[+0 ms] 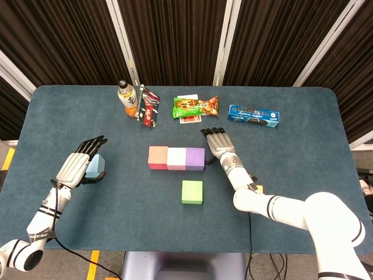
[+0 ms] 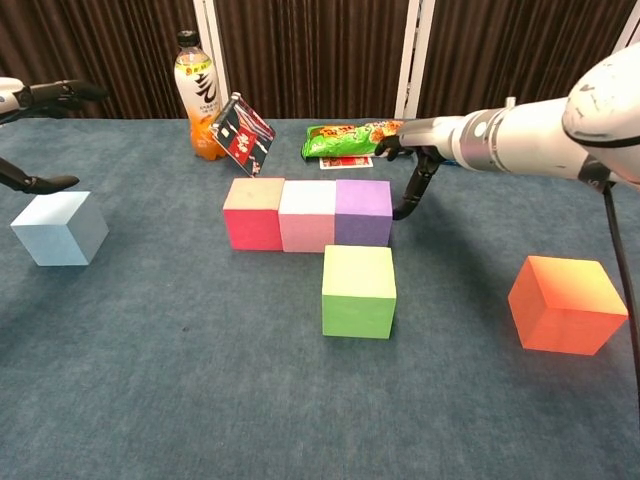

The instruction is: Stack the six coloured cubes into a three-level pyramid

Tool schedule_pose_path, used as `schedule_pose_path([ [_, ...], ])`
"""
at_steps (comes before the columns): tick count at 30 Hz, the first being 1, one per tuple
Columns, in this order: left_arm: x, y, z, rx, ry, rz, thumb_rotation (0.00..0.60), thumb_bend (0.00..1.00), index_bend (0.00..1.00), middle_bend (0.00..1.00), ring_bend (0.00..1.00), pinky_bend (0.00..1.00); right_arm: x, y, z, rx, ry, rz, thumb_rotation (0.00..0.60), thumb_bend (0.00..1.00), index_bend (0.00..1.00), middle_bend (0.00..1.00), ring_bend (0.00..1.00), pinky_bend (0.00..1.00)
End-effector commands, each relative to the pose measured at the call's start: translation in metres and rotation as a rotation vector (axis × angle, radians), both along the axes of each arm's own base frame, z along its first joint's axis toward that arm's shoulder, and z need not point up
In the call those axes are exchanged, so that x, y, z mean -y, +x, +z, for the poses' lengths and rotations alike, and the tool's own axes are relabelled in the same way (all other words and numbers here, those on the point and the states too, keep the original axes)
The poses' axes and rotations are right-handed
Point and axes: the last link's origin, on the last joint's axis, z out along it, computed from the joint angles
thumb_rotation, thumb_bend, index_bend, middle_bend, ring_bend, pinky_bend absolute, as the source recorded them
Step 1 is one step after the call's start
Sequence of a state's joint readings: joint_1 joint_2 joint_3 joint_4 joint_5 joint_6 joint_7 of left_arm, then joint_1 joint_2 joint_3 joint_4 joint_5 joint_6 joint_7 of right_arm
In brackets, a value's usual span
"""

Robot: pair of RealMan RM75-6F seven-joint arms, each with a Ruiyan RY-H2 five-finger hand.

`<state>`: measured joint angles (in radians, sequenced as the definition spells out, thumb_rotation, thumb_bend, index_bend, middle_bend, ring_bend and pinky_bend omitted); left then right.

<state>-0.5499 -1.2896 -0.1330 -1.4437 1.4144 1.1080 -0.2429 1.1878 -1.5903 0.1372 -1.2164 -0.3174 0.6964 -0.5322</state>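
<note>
Three cubes stand in a touching row mid-table: red [image 2: 253,213], pink [image 2: 307,215] and purple [image 2: 363,212]. In front of them sits a green cube [image 2: 358,290], apart from the row. My right hand [image 2: 415,170] is open, its fingers [image 2: 405,205] pointing to the back and its thumb against the purple cube's right side. An orange cube [image 2: 566,303] lies at the right; in the head view my right arm hides nearly all of it. At the left, my left hand [image 1: 78,166] hovers open over a light blue cube [image 2: 59,227] and holds nothing.
Along the back stand an orange drink bottle [image 1: 126,98], a dark snack packet [image 1: 148,107], a green snack bag [image 1: 195,107] and a blue biscuit box [image 1: 253,115]. The blue-grey table [image 1: 291,151] ends well in front of the green cube.
</note>
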Motion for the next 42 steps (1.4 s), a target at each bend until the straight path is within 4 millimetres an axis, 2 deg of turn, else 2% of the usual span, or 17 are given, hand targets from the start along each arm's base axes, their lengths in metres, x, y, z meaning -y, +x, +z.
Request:
schedule_pose_path([
  [1, -0.003, 0.004, 0.0, -0.017, -0.008, -0.016, 0.6, 0.34, 0.0, 0.0, 0.0, 0.07, -0.004, -0.005, 0.011, -0.001, -0.005, 0.0, 0.6, 0.27, 0.08, 0.17, 0.03, 0.11],
  [4, -0.009, 0.013, -0.002, -0.024, -0.032, -0.037, 0.6, 0.34, 0.0, 0.0, 0.0, 0.07, -0.009, -0.011, 0.031, 0.023, -0.016, -0.005, 0.6, 0.27, 0.08, 0.17, 0.03, 0.11],
  [9, -0.026, 0.037, -0.008, -0.035, -0.086, -0.071, 0.6, 0.34, 0.02, 0.01, 0.0, 0.07, -0.022, -0.023, 0.087, 0.095, -0.092, -0.001, 0.6, 0.27, 0.08, 0.17, 0.03, 0.11],
  [14, -0.047, 0.061, -0.018, -0.057, -0.161, -0.062, 0.6, 0.34, 0.03, 0.03, 0.0, 0.07, -0.042, -0.046, 0.14, 0.121, -0.2, 0.011, 0.6, 0.27, 0.08, 0.17, 0.03, 0.11],
  [16, -0.055, 0.069, -0.025, -0.085, -0.18, -0.059, 0.6, 0.34, 0.02, 0.03, 0.0, 0.08, -0.051, -0.056, 0.153, 0.12, -0.222, 0.012, 0.6, 0.27, 0.08, 0.17, 0.03, 0.11],
  [20, -0.065, 0.079, -0.042, -0.115, -0.22, -0.031, 0.6, 0.33, 0.0, 0.03, 0.0, 0.07, -0.065, -0.071, 0.164, 0.135, -0.235, 0.003, 0.6, 0.27, 0.08, 0.17, 0.03, 0.11],
  [27, -0.069, 0.086, -0.066, -0.177, -0.276, -0.002, 0.6, 0.33, 0.0, 0.0, 0.0, 0.07, -0.079, -0.093, 0.168, 0.154, -0.237, -0.011, 0.6, 0.27, 0.08, 0.17, 0.03, 0.11],
  [42, -0.08, 0.098, -0.107, -0.191, -0.301, 0.05, 0.6, 0.33, 0.0, 0.01, 0.0, 0.07, -0.081, -0.114, 0.166, 0.177, -0.23, -0.032, 0.6, 0.27, 0.08, 0.17, 0.03, 0.11],
])
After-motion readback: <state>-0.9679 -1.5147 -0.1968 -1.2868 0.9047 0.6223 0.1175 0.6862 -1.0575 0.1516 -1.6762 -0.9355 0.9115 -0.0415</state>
